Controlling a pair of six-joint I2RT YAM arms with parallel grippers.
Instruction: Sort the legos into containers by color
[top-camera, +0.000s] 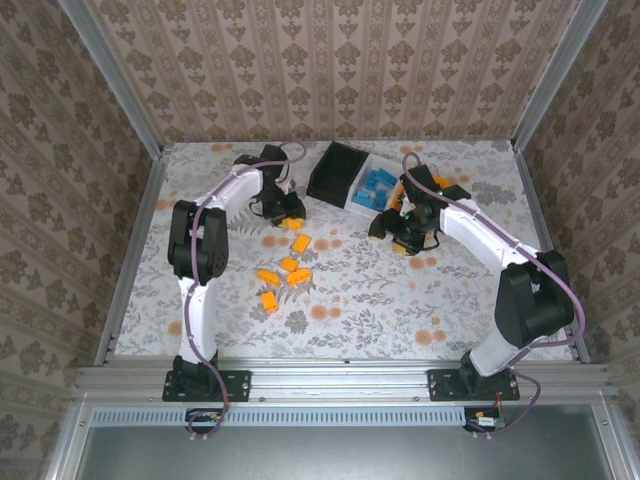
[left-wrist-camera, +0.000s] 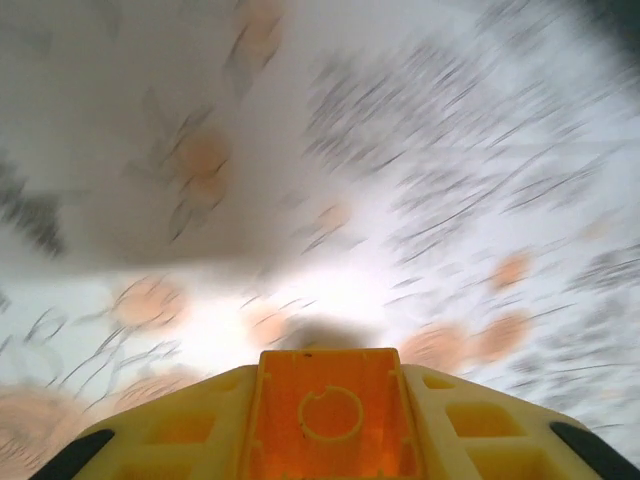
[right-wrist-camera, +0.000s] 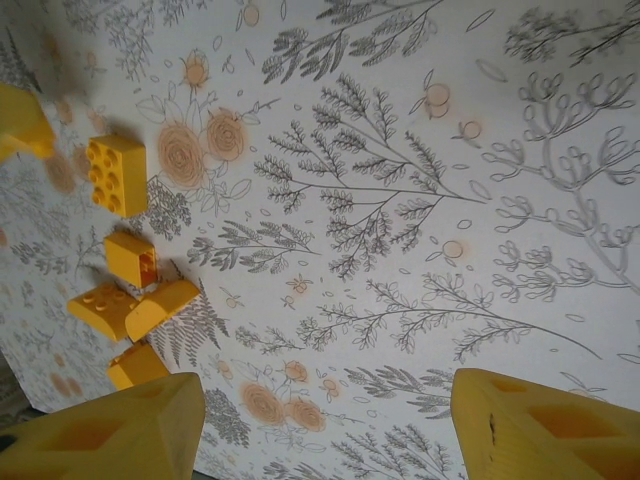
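Orange brick (left-wrist-camera: 325, 420) between left gripper (left-wrist-camera: 326, 372) jaws

The legos (top-camera: 290, 265) are orange-yellow and blue, the table (top-camera: 380, 310) floral-patterned.

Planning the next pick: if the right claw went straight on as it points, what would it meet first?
Likely just bare tablecloth ahead of the right claw; the orange-yellow bricks sit off to one side.

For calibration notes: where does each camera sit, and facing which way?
Top external: above and behind, looking down on the table; left arm, right arm show.
Left wrist: faces blurred tablecloth; left gripper pinches an orange brick.
Right wrist: faces the tablecloth; right gripper open.
Shared: top and right wrist see the loose bricks.
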